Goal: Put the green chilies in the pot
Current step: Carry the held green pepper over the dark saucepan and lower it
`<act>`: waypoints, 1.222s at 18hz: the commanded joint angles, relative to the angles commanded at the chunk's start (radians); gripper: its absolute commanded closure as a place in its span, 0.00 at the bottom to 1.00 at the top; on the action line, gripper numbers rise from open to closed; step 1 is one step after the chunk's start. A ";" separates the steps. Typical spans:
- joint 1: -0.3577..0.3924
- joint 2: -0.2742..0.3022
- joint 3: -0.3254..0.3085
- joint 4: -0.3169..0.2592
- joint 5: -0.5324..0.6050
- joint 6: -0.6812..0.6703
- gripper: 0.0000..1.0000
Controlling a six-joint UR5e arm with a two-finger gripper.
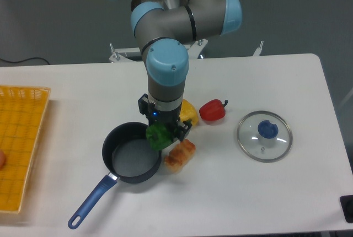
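Note:
The green chilies [159,136] are a glossy green pepper-shaped toy held in my gripper [162,134], which is shut on it. The toy hangs just above the right rim of the pot [118,162], a shallow dark saucepan with a grey inside and a long blue handle [91,203] pointing to the lower left. The pot's inside holds nothing. The gripper's fingers are mostly hidden behind the green toy and the arm's wrist.
A yellow pepper [188,112] and a red pepper [212,110] lie right of the gripper. A browned bread-like toy [180,155] lies against the pot's right side. A glass lid with a blue knob [265,135] lies further right. A yellow basket [19,143] stands at the left edge.

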State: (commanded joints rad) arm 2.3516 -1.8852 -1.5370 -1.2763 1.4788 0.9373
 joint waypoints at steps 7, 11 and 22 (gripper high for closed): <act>-0.032 0.009 -0.026 0.006 0.035 -0.024 0.51; -0.064 0.009 -0.028 0.002 0.040 -0.060 0.51; -0.207 0.002 -0.052 0.008 0.124 -0.227 0.51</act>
State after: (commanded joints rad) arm 2.1446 -1.8837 -1.5892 -1.2686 1.6030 0.7104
